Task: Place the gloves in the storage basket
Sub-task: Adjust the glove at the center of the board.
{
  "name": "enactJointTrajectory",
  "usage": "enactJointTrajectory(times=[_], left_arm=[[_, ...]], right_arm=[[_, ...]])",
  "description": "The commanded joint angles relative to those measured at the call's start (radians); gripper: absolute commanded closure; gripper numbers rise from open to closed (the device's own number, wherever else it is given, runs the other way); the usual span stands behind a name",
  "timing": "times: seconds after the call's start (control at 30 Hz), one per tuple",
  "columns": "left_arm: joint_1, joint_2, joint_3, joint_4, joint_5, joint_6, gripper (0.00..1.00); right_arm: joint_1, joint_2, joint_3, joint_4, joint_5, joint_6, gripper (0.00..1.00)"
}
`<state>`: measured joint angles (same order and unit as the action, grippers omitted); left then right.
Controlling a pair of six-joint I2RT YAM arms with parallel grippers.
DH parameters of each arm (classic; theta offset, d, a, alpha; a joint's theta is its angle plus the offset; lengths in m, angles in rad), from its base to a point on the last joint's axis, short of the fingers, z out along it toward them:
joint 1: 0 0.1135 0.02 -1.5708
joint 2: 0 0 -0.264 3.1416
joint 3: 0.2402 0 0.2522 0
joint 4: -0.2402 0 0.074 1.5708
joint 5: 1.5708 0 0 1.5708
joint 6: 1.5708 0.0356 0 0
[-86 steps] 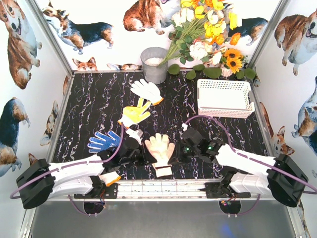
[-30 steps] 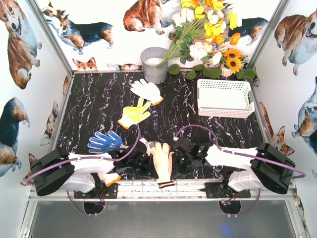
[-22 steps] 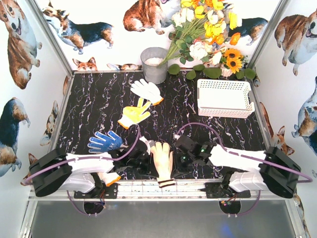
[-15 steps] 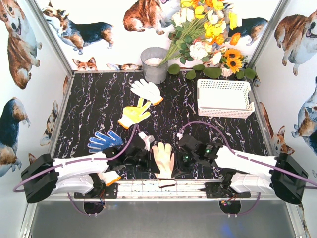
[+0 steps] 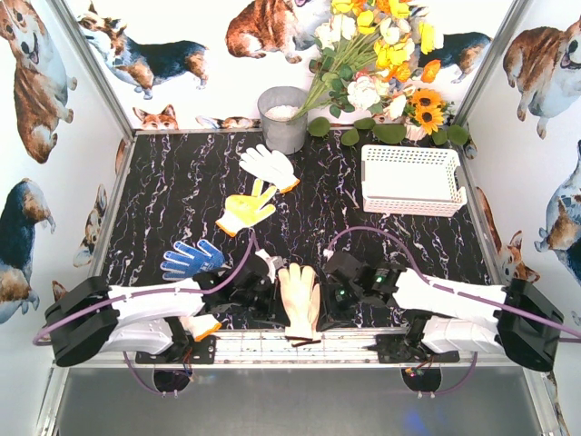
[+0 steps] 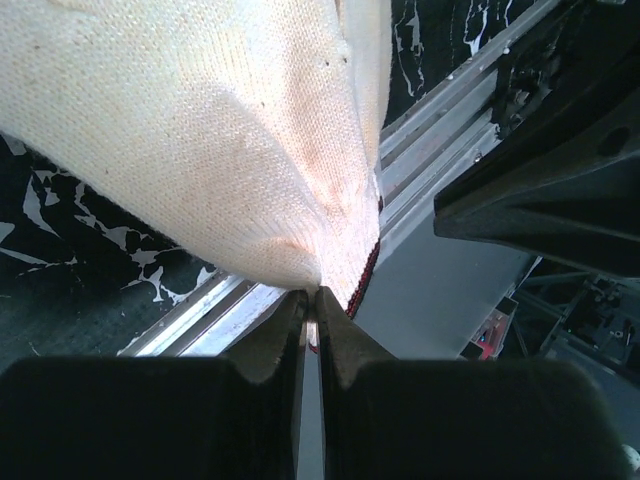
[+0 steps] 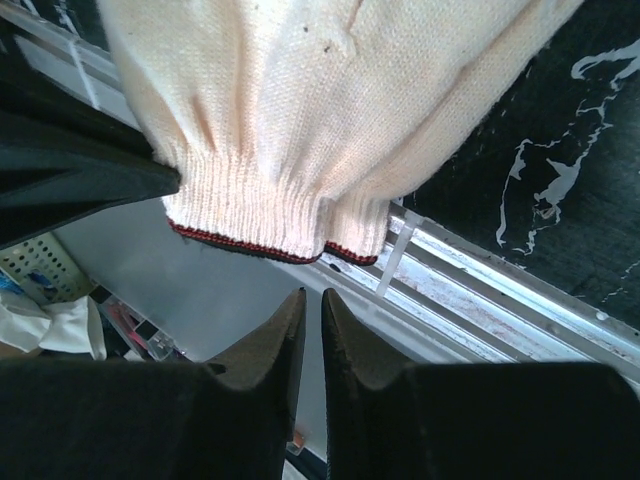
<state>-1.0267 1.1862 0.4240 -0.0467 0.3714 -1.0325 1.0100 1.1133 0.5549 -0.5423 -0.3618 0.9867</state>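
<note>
Left gripper (image 6: 310, 292) is pinched shut on an edge of the beige glove (image 5: 300, 291). Right gripper (image 7: 305, 293), a slit apart and empty, sits just short of its cuff. Splayed flat moments ago, the glove is now gathered narrow (cuff over the near rail (image 5: 354, 342)), ready to carry, I'd say. The storage basket (image 5: 413, 205) holds nothing.
</note>
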Motion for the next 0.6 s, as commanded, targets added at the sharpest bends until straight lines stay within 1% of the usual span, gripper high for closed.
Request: enactJointTrajectory(times=[0.0, 0.13, 0.27, 0.43, 0.57], left_arm=[[-0.008, 0.024, 0.004, 0.046, 0.031, 0.015, 0.99], [-0.007, 0.028, -0.005, 0.035, 0.005, 0.006, 0.99], [-0.008, 0.052, -0.017, 0.070, 0.029, -0.004, 0.98], [-0.008, 0.071, -0.009, 0.083, 0.035, 0.003, 0.95], [-0.008, 0.089, -0.010, 0.090, 0.041, 0.004, 0.92]], right_arm=[[0.029, 0.045, 0.006, 0.053, 0.012, 0.018, 0.84], [0.044, 0.041, -0.010, 0.094, 0.034, 0.045, 0.70], [0.044, 0.037, -0.035, 0.146, 0.040, 0.079, 0.63], [0.045, 0.050, -0.049, 0.209, 0.036, 0.113, 0.62], [0.046, 0.075, -0.061, 0.222, 0.040, 0.122, 0.65]])
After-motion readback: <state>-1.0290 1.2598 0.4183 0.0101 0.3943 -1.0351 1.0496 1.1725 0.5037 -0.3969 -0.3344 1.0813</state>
